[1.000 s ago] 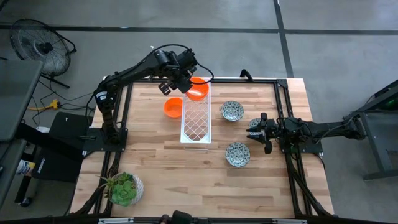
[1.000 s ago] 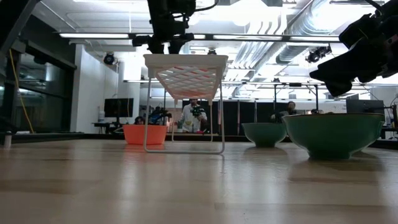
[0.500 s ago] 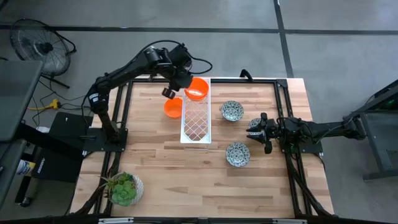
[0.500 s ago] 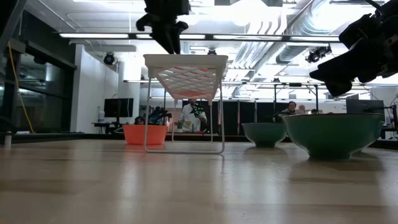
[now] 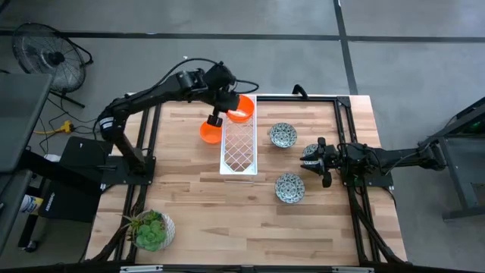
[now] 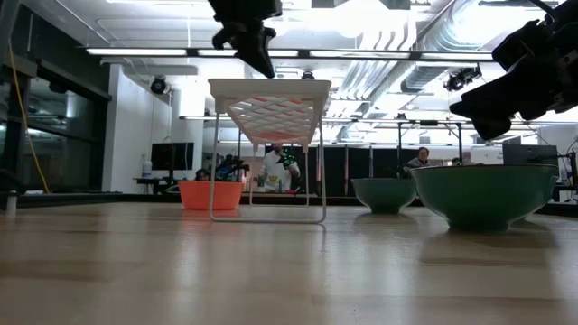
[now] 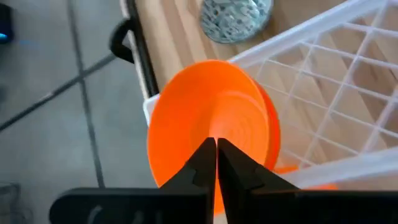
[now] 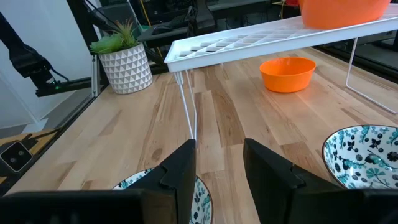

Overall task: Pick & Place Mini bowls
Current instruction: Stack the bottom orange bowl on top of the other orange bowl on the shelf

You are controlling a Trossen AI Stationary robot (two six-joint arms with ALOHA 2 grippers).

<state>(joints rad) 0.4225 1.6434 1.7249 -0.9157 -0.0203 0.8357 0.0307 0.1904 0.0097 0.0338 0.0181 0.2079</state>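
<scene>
- Left gripper [image 5: 217, 117], dark and angular, fingers pressed flat together with nothing between them, poised above the far end of the white rack [image 5: 239, 144], between the two orange bowls.
- Directly beneath, in the left wrist view: smooth, glossy orange bowl [image 7: 208, 118], round, faint concentric rings inside, seated on the rack's far end.
- Rack: long narrow white shelf of diamond lattice on thin wire legs, raised above the wood.
- Second plain orange bowl [image 5: 211, 130] on the tabletop just beside the rack, on the left arm's side.
- Right gripper [image 5: 312, 158] over the table's right part, fingers parted with a narrow gap, empty, between two patterned bowls.
- Patterned bowl [image 5: 283, 136] near the rack, another [image 5: 289, 187] closer to the near edge; glazed ceramic, white inside with a blue-grey floral print, teal outside in the low view.
- Table [image 5: 189, 197]: pale wooden planks, visible grain, black metal frame at the edges.
- Potted succulent [image 5: 150, 230] at the near left corner, spiky green leaves, white faceted pot.
</scene>
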